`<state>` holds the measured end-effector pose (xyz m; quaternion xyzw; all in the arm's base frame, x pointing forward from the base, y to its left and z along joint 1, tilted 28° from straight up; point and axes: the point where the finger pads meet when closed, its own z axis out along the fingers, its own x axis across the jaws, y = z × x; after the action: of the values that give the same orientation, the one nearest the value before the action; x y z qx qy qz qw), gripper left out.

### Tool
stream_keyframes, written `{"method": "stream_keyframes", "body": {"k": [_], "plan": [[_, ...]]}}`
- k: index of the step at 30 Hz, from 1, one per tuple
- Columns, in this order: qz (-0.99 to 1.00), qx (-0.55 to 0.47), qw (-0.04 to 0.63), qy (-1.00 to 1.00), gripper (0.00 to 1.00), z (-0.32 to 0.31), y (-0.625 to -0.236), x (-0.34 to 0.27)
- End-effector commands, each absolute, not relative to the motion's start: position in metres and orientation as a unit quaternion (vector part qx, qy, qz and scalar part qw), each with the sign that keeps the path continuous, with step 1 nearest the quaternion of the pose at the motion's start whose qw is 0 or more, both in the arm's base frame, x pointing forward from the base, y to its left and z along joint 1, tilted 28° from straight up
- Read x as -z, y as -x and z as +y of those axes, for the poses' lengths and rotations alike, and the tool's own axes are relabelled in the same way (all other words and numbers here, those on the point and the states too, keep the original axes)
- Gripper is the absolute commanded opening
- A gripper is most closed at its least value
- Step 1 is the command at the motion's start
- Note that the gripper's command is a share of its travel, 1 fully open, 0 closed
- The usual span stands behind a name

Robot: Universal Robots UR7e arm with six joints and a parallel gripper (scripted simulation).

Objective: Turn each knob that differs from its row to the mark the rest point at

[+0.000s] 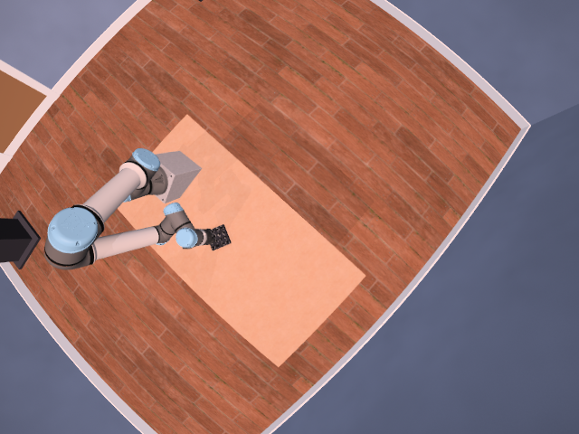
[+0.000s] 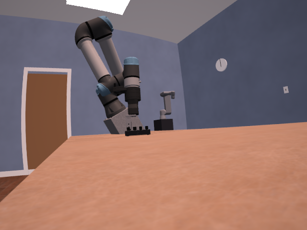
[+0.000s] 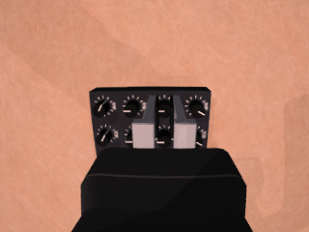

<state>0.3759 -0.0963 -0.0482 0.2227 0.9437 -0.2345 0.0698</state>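
Note:
The black knob box stands on the orange table near the arm's base; it also shows in the exterior view. In the wrist view the box shows two rows of knobs with white lines; its near rows are hidden under the gripper body. My gripper hangs straight down over the box. Its two pale fingers stand on either side of a knob, the third from the left in the second visible row, and are shut on it. I cannot read the knob's name.
The arm's grey pedestal stands just behind the box at the table's end. A small grey arm on a black stand is off the table beyond it. The table stretches far toward the lower right.

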Motion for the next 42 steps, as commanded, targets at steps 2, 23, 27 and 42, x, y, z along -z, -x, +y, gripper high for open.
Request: {"method": "stream_keyframes", "body": {"k": [2,23,27,42], "plan": [[0.944,0.234,0.070,-0.223,0.30,-0.096,-0.376,0.048],[0.944,0.234,0.070,-0.223,0.46,-0.096,-0.376,0.048],[0.944,0.234,0.070,-0.223,0.46,-0.096,-0.376,0.047],[0.944,0.234,0.070,-0.223,0.46,-0.082,-0.375,0.022]]}}
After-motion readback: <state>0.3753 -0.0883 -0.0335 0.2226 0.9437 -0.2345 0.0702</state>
